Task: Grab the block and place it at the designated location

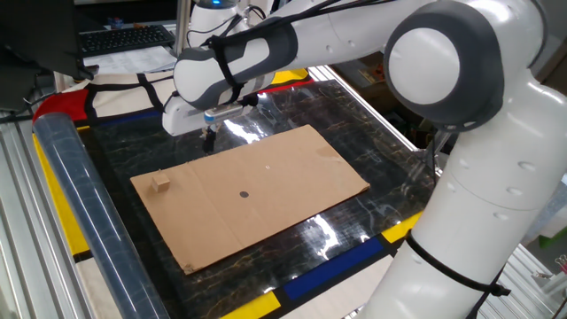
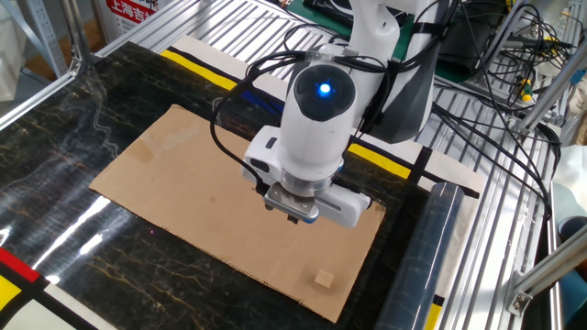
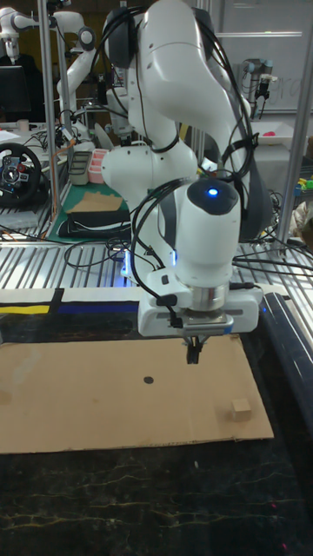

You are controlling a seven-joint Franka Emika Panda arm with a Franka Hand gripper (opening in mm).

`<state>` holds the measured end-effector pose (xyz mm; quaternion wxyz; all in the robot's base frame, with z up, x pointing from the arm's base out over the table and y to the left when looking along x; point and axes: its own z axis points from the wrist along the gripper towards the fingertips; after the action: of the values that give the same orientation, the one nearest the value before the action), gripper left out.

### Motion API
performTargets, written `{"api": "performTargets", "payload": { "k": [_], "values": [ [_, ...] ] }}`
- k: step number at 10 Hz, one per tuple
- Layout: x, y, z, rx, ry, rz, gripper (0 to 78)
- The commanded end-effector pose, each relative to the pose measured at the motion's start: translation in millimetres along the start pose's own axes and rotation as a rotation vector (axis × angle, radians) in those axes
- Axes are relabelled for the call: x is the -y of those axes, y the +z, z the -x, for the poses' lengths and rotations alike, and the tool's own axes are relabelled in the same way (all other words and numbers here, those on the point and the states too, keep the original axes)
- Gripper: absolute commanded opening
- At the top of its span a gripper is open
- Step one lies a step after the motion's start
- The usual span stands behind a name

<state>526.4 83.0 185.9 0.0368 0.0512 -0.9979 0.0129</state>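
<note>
Block (image 1: 159,182) sits alone near one end of the cardboard sheet (image 1: 292,173), well apart from the gripper (image 1: 209,139), which hangs above the sheet's far edge with its fingers drawn close together and nothing between them. Dot mark (image 1: 244,194) lies mid-sheet, between neither, bare and uncovered.

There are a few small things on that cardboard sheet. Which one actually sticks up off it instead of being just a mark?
The block, a light-tan wooden cube near one end of the cardboard sheet. It has visible sides, while the dark round dot and the pale speck look flat.
</note>
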Motion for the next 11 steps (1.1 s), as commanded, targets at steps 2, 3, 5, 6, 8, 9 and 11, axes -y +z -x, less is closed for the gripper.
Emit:
{"api": "performTargets", "payload": {
  "k": [2,3,5,6,8,9,11],
  "values": [
    [0.1,-1.8,1.0,-0.008,0.01,-0.006,0.0],
    [0.1,-1.8,1.0,-0.009,0.009,-0.004,0.0],
    [0.1,-1.8,1.0,-0.03,-0.056,-0.006,0.0],
    [0.1,-1.8,1.0,-0.035,-0.056,-0.006,0.0],
    [-4.9,4.4,4.7,-0.045,-0.049,-0.018,0.0],
    [-7.9,7.2,6.4,-0.041,-0.05,-0.016,0.0],
    [-30.0,18.7,13.6,0.013,-0.002,-0.014,0.0]
  ]
}}
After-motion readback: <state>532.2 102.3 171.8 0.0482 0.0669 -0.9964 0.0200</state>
